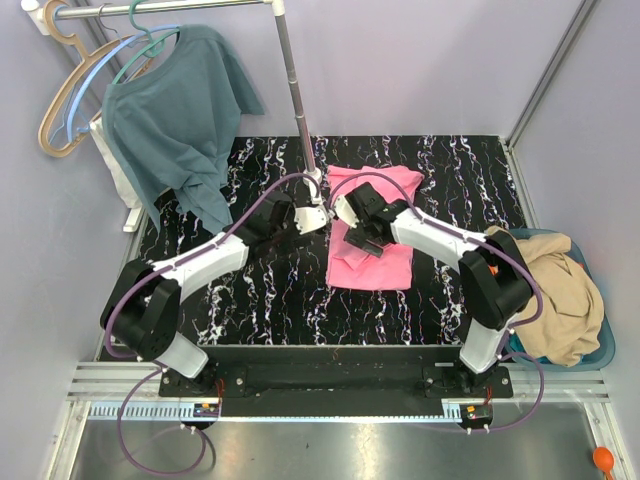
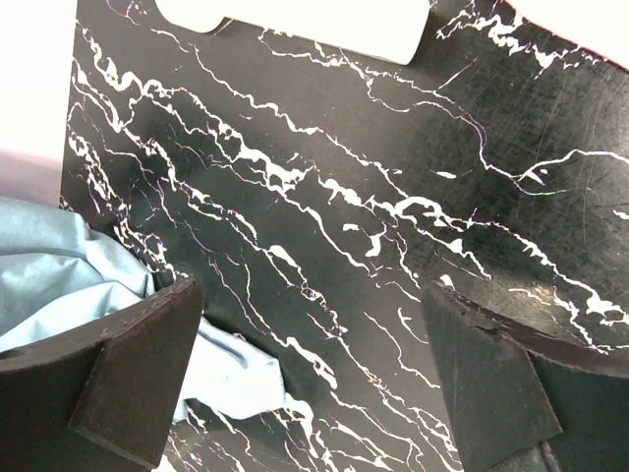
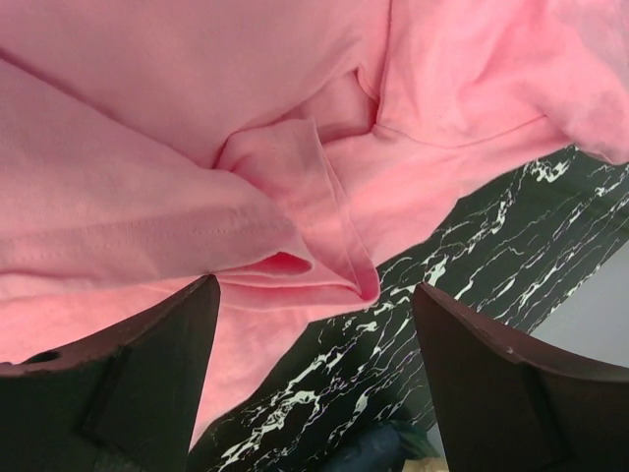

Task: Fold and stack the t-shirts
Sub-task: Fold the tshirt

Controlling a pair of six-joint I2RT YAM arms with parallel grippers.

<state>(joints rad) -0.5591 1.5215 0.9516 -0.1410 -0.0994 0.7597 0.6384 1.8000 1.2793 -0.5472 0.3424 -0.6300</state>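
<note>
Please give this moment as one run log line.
pink t-shirt: partly folded on table | right gripper: open, over pink t-shirt | left gripper: open, empty, over table | tan t-shirt: in basket

My right hand (image 1: 355,240) is covering the middle of the pink t-shirt (image 1: 385,270) near the worktop's (image 1: 260,290) far edge; in its wrist view, the shirt is running past the top and left edges.

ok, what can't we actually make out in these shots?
- Bright pink cotton t-shirt: top view, middle hidden by right gripper.
- Tan-beige shirt heaped in blue bin: top view, anything beneath hidden.
- Small orange thing: top view, bottom corner, too small to identify.
- Pale blue cloth: left wrist view, cut off by edge and left gripper.
</note>
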